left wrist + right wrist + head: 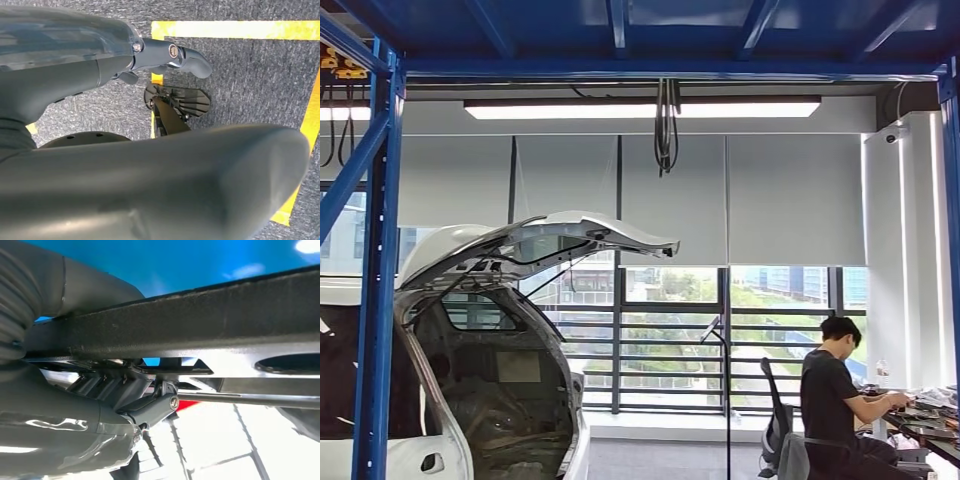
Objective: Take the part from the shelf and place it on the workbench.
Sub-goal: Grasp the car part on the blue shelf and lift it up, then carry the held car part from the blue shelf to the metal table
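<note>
— Where is the part?

— In the right wrist view. The part is a long dark bar with a rough, flat face, and it runs straight across the right robot hand. Behind it is the blue underside of the shelf.

— Does that robot hand have hold of it?

— It looks so. The grey thumb lies over one side of the bar and the darker fingers curl in against the other, so the part sits clamped between them. I cannot tell how far along the bar the grip sits.

— And the other one?

— The left robot hand hangs over the grey carpet floor, above a yellow tape line. Its finger and thick thumb stand well apart with carpet showing between them, and it holds nothing.

— What lies ahead of the robot?

— In the head view a blue shelf post stands at the left, with a white car beyond it, hatch raised. Far to the right a person sits at a counter covered with small items, in front of tall windows.
</note>
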### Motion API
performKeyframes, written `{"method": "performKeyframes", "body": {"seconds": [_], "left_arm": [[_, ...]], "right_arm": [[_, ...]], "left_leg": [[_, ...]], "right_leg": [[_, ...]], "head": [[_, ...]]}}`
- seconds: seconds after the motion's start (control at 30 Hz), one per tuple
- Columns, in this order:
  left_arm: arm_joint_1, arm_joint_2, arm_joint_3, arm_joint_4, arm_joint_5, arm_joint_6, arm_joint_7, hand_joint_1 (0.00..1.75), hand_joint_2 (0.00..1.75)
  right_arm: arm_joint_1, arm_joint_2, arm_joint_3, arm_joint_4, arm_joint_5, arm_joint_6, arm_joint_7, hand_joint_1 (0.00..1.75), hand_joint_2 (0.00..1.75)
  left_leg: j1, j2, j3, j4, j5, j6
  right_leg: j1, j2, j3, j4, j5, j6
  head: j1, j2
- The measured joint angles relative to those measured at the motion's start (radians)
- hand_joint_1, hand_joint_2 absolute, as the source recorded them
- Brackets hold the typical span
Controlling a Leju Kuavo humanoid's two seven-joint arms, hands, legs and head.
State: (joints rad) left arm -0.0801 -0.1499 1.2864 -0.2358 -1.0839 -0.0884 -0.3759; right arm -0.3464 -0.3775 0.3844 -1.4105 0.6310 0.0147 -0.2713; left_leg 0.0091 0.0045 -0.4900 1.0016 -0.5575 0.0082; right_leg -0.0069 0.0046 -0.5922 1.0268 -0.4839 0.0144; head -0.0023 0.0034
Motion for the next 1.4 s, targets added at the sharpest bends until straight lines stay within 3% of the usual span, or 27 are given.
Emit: {"method": "performKeyframes", "body": {"seconds": [0.3, 0.47, 0.67, 0.9, 1.17, 1.4], "left_arm": [[0.0, 0.0, 0.001, 0.0, 0.015, -0.009, -0.044, 0.0, 1.75], [0.0, 0.0, 0.001, 0.0, 0.017, -0.007, -0.042, 0.0, 1.75], [0.0, 0.0, 0.004, 0.0, 0.028, -0.009, -0.043, 0.0, 1.75], [0.001, 0.0, 0.006, 0.0, 0.036, -0.006, -0.049, 0.0, 1.75], [0.001, 0.0, 0.013, 0.0, 0.037, 0.003, -0.05, 0.0, 1.75], [0.002, 0.0, 0.02, 0.0, 0.037, 0.003, -0.051, 0.0, 1.75]], "right_arm": [[0.114, 0.012, -0.141, -0.321, -0.237, 0.052, -0.118, 1.75, 1.75], [0.189, 0.097, -0.19, -0.492, -0.298, 0.045, -0.216, 1.75, 1.75], [0.249, 0.188, -0.194, -0.639, -0.339, 0.048, -0.277, 1.75, 1.75], [0.315, 0.258, -0.191, -0.728, -0.379, 0.054, -0.32, 1.75, 1.75], [0.353, 0.3, -0.196, -0.76, -0.405, 0.054, -0.346, 1.75, 1.75], [0.38, 0.358, -0.294, -0.758, -0.488, 0.093, -0.36, 1.75, 1.75]], "left_leg": [[0.0, 0.0, -0.002, 0.0, 0.0, 0.0], [0.0, 0.0, -0.002, 0.0, 0.0, 0.0], [0.0, 0.0, -0.002, -0.001, 0.0, 0.0], [0.0, 0.0, -0.002, -0.001, 0.0, 0.0], [0.0, 0.0, -0.002, -0.001, 0.0, 0.0], [0.0, 0.0, -0.001, -0.001, 0.0, 0.0]], "right_leg": [[0.0, 0.0, -0.001, 0.0, 0.0, 0.0], [0.0, 0.0, -0.002, 0.0, 0.0, 0.0], [0.0, 0.0, -0.001, 0.0, 0.0, 0.0], [0.0, 0.0, -0.001, 0.0, 0.0, 0.0], [0.0, 0.0, -0.001, 0.0, 0.0, 0.0], [0.0, 0.0, -0.001, 0.0, 0.0, 0.0]], "head": [[0.0, 0.0], [0.0, 0.0], [0.0, 0.0], [0.0, 0.0], [0.0, 0.0], [0.0, 0.0]]}}
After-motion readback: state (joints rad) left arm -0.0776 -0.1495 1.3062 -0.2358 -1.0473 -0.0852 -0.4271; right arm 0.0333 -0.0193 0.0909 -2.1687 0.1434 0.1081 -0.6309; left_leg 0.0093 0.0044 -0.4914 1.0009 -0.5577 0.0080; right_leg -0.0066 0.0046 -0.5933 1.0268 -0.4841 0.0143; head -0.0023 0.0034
